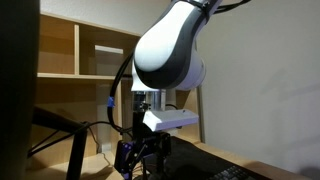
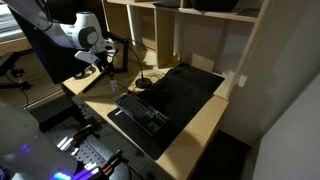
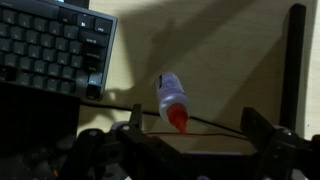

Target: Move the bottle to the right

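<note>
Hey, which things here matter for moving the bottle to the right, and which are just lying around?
Job: bottle, end effector.
Lying about: keyboard, mat, shelves.

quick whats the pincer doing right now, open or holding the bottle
Pincer: open, holding nothing. In the wrist view the bottle stands on the desk, not gripped.
</note>
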`<state>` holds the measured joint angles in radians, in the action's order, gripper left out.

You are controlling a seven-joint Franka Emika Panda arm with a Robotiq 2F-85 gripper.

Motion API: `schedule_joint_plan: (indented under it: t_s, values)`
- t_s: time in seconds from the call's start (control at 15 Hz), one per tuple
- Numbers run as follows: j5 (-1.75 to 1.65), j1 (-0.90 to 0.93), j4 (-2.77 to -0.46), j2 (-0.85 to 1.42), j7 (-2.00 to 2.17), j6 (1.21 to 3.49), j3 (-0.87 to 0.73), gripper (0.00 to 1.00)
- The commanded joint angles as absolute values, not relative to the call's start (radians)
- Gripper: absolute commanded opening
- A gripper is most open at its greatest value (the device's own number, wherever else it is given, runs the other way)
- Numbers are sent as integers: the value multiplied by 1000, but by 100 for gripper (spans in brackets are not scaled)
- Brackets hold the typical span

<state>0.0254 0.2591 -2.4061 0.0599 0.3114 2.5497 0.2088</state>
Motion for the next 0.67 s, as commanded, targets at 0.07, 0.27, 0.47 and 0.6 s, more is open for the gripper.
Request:
schedule_joint_plan:
  t_s: [0.07,0.27,0.47,0.6]
  values:
    - [48,254,-2407,59,336,2582,214,100]
    - [69,254,-2407,59,338,2613,215,100]
    - [45,255,-2353,105,424,2467,206,100]
    - [52,256,-2345,118,466,2458,205,100]
